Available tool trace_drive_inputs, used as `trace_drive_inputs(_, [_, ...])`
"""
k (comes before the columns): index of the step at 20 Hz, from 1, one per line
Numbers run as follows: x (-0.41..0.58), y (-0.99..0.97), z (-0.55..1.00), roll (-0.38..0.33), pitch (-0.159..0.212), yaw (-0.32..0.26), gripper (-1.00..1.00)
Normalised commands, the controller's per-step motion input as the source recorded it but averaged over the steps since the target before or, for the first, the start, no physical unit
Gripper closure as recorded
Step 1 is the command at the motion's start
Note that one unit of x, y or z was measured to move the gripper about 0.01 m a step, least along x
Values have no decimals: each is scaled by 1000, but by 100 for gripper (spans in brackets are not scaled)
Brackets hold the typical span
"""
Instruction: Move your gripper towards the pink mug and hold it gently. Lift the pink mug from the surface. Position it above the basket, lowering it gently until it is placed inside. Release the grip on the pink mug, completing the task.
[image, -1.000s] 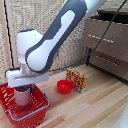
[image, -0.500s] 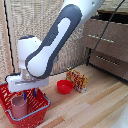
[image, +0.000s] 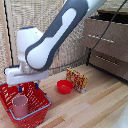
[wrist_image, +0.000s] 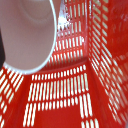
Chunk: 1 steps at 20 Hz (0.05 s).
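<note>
1. My pincer hangs over the basket, fingers apart, gripping nothing.
2. The pink mug stands upright inside the basket, below my fingers.
3. A red bowl rests on the surface beside it.

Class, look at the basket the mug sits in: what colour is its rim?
The basket's rim is grey-blue, above red lattice walls; the exterior view shows it best.

Even soft light; both views slightly blurred.
</note>
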Motion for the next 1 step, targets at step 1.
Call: trace_drive_inputs(1, [317, 23, 769, -3, 106, -41, -100])
